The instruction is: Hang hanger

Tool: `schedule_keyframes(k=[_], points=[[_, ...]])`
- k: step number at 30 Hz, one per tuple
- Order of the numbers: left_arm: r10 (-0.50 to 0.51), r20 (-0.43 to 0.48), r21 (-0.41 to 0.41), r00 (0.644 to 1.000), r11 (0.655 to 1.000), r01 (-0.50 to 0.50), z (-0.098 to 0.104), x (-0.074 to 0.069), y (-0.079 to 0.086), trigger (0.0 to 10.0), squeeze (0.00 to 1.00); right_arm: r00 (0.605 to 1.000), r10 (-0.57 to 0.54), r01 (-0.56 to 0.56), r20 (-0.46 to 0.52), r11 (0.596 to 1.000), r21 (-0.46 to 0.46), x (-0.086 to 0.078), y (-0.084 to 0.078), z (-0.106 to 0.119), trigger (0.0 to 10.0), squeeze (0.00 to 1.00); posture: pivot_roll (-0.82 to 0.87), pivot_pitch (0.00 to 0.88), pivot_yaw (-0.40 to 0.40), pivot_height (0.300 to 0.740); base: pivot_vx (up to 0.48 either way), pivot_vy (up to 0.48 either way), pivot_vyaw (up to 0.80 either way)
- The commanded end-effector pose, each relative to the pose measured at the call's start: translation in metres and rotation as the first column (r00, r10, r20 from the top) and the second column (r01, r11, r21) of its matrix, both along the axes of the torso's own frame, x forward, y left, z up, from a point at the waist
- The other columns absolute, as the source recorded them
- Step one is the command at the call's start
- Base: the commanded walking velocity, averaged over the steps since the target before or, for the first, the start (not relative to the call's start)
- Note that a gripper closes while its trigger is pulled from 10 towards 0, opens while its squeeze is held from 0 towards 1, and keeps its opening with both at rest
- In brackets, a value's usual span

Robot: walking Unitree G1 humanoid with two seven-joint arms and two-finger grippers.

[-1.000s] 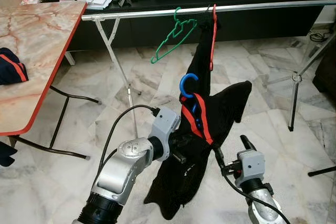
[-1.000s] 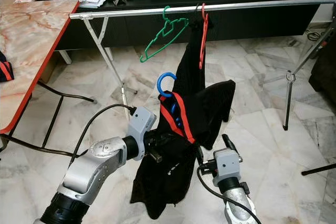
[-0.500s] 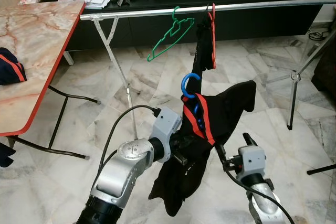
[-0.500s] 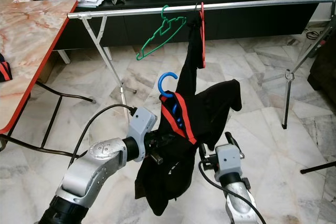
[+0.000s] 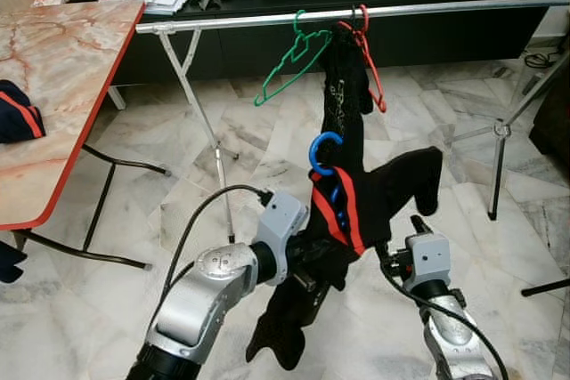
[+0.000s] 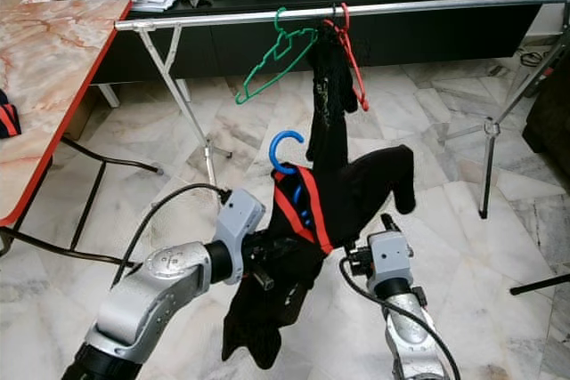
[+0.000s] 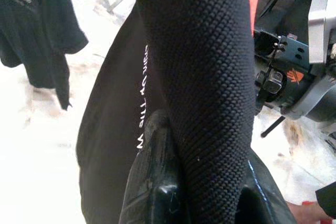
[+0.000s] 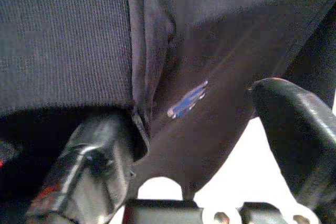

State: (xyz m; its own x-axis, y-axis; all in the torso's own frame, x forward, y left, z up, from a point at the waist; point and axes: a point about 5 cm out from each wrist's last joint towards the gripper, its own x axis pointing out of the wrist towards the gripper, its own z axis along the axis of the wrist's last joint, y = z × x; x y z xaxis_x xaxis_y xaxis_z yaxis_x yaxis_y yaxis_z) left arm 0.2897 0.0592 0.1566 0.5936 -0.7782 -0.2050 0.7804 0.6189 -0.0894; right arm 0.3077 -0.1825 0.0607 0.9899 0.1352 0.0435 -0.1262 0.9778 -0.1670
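Below rail, blue hanger, garment, open floor

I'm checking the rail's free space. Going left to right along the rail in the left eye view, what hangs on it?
Green hanger → black garment → red hanger, all hung on the rail.

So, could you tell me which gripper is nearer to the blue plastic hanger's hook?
Left. The left gripper grips the black garment just below the blue plastic hanger's hook; the right gripper sits lower, off to the right.
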Motion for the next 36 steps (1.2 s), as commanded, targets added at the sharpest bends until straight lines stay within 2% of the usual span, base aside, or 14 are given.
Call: schedule_keyframes(k=[1,36], points=[[-0.04,0.042,-0.03,0.998,0.999,0.041,0.0108,-0.0045,-0.0057,10.0,0.0,1.0,-0.008,0.008,-0.016,1.0,0.011,-0.0036,-0.0026,-0.0053,0.0,0.0,-0.04,0.183,0.018,0.74,0.0,0.0,0.0],[-0.031,0.039,-0.026,0.999,0.999,0.032,0.0088,-0.0041,-0.0062,10.0,0.0,0.997,0.069,-0.068,-0.025,0.996,0.05,-0.0035,0.0052,-0.0067,0.0,0.0,-0.03,0.18,0.011,0.74,0.0,0.0,0.0]])
